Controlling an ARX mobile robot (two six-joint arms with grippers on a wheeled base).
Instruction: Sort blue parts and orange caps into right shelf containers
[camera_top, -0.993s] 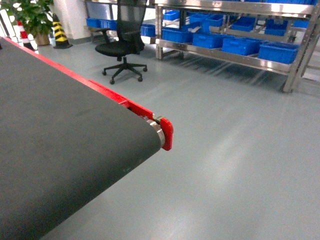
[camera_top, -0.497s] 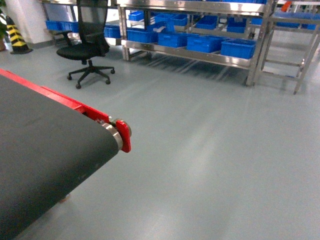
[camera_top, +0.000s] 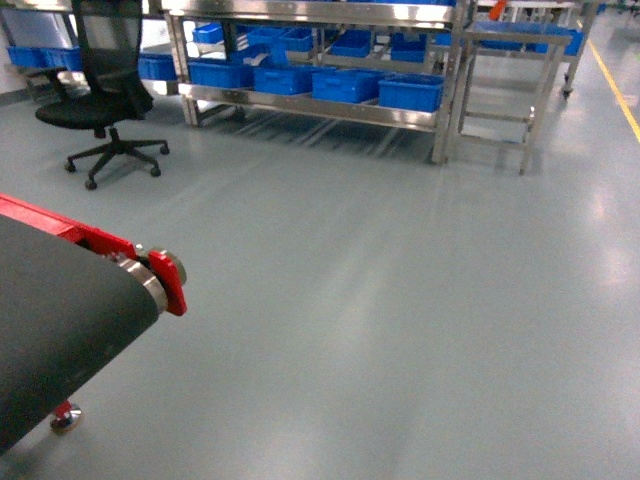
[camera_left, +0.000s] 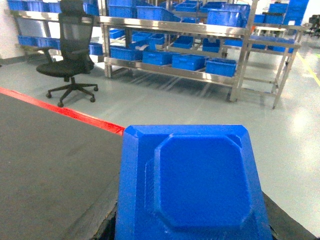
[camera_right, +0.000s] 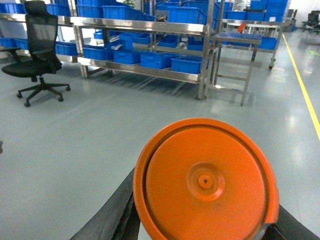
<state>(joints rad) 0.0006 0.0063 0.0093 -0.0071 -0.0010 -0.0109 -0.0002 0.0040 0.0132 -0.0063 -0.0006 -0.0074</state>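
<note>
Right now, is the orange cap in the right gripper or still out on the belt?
In the gripper, it appears: the orange cap fills the right wrist view's foreground above floor, not on the belt.

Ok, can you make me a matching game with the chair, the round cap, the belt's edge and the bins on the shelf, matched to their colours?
Things:
1. office chair
2. round cap
3. conveyor edge
4. shelf bins

Colours:
A. blue
B. red
C. black
D. orange

Pairs: 1-C, 2-D, 3-B, 4-A

glossy plastic blue part (camera_left: 192, 192) and orange cap (camera_right: 205, 182); matt belt (camera_top: 50, 310).
</note>
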